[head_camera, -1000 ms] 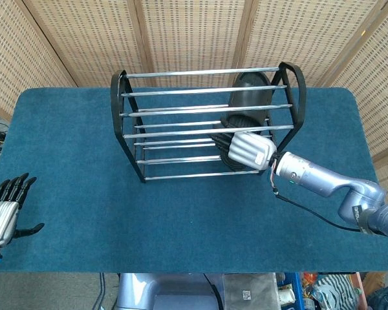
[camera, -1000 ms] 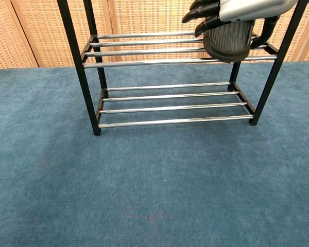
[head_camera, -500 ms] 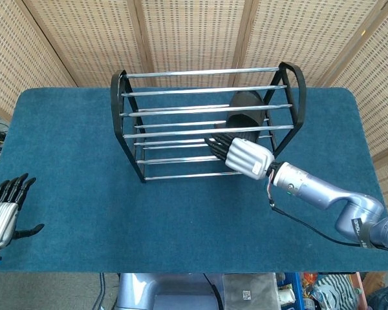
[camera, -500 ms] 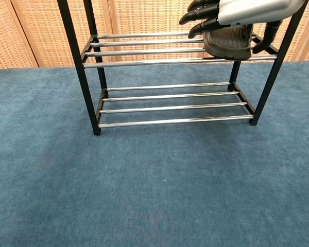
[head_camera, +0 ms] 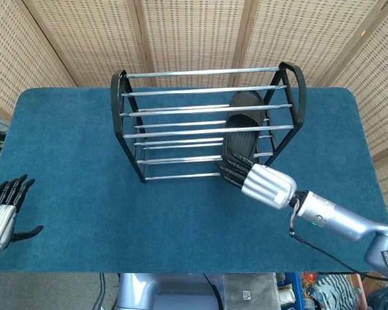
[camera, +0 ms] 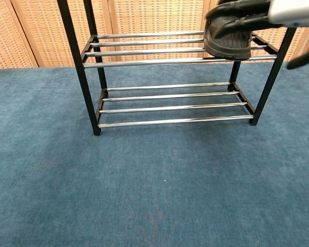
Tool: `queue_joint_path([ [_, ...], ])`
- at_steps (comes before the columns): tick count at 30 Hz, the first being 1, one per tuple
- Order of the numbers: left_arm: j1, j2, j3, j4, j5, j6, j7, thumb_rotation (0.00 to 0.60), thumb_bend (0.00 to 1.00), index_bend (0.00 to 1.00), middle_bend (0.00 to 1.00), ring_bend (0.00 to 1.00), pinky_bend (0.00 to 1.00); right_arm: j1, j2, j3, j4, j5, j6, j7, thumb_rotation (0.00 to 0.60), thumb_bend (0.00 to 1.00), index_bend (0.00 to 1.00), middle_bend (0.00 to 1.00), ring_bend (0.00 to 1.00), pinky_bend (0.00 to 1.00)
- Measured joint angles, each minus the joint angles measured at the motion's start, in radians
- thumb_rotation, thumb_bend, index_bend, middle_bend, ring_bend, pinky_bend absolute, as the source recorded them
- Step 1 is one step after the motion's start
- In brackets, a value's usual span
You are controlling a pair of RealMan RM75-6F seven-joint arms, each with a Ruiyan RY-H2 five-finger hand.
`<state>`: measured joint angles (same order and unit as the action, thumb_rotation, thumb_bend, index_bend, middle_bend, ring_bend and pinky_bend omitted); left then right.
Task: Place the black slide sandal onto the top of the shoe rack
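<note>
The black slide sandal (head_camera: 242, 123) lies on the right end of the black shoe rack (head_camera: 181, 90), with chrome rods crossing over it in the head view. In the chest view the sandal (camera: 227, 41) rests on the upper of the two shelves visible on the rack (camera: 144, 62). My right hand (head_camera: 262, 183) is in front of the rack, its fingers stretched out towards the sandal's near end and holding nothing. The chest view shows this right hand (camera: 268, 9) at the top right. My left hand (head_camera: 1, 216) hangs open at the table's left edge.
A blue carpet-like cover (head_camera: 77, 161) spreads over the table. Woven screens (head_camera: 194, 32) stand close behind the rack. The rack's lower shelf (camera: 170, 105) holds nothing.
My right hand has let go of the sandal and drawn back from the rack towards the table's front. The sandal has settled flat on the rods. The left hand stayed put.
</note>
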<state>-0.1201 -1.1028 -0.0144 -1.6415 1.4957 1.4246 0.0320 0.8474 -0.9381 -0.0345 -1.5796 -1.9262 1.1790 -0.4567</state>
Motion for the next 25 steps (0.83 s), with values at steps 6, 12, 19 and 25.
queue_joint_path([
  [6, 0.014, 0.003, 0.008, -0.003, 0.030, 0.034, -0.004, 0.600, 0.00, 0.00, 0.00, 0.00, 0.00, -0.200, -0.041, -0.053, 0.064, 0.019, 0.222, 0.106, 0.600, 0.00, 0.00, 0.00, 0.00, 0.00],
  [12, 0.027, 0.001, 0.018, -0.008, 0.047, 0.056, 0.020, 0.600, 0.00, 0.00, 0.00, 0.00, 0.00, -0.391, -0.113, -0.081, 0.114, 0.184, 0.326, 0.243, 0.600, 0.00, 0.00, 0.00, 0.00, 0.00],
  [19, 0.039, -0.013, 0.023, -0.013, 0.069, 0.083, 0.066, 0.600, 0.00, 0.00, 0.00, 0.00, 0.00, -0.594, -0.162, -0.087, 0.045, 0.401, 0.418, 0.360, 0.600, 0.00, 0.00, 0.00, 0.00, 0.00],
  [25, 0.047, -0.020, 0.030, -0.014, 0.090, 0.101, 0.073, 0.600, 0.00, 0.00, 0.00, 0.00, 0.00, -0.666, -0.214, -0.067, 0.015, 0.443, 0.471, 0.405, 0.600, 0.00, 0.00, 0.00, 0.00, 0.00],
])
